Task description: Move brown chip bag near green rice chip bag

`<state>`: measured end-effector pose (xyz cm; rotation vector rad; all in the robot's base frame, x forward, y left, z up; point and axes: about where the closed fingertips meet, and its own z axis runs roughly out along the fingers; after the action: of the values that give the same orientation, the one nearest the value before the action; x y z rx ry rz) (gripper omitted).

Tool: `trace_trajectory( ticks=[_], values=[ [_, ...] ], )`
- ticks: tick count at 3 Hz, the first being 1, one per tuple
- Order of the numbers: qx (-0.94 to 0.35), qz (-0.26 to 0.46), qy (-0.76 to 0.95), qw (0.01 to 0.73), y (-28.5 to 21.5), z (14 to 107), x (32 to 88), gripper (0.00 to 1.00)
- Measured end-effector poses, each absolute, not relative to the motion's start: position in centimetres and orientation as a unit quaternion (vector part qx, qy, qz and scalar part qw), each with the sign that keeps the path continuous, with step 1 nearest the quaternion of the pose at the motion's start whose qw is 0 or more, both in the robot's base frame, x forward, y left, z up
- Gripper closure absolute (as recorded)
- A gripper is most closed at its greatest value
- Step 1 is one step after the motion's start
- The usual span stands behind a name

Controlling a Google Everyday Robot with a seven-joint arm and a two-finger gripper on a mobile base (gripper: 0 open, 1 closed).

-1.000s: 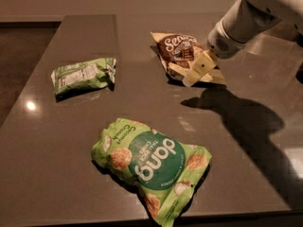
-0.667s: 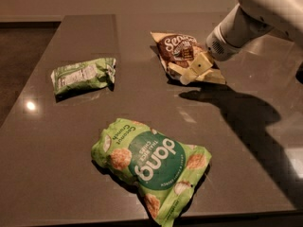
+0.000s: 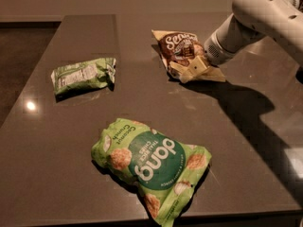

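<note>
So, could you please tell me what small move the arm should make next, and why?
Probably take a firm hold of the brown chip bag with the gripper before any carrying. The gripper sits on the bag's near end, and the bag lies flat on the table, far from the green rice chip bag near the front edge.

The scene is dim and warm in tone. The dark table (image 3: 142,103) shows a small bright glare spot (image 3: 31,106) near its left edge and a paler patch of light (image 3: 293,155) at the right. The gripper (image 3: 193,69) is at the near end of the brown chip bag (image 3: 177,46). The pale arm (image 3: 255,18) throws a wide dark shadow (image 3: 246,112) toward the front right. The green rice chip bag (image 3: 151,167) shines slightly.
</note>
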<state>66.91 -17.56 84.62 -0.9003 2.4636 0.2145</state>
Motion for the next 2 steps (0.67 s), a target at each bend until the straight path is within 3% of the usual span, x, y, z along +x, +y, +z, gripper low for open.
trace_trajectory(
  ticks=[2],
  values=[
    [-0.351,0.072,0.896,0.263,-16.3,86.6,65.4,0.70]
  ],
)
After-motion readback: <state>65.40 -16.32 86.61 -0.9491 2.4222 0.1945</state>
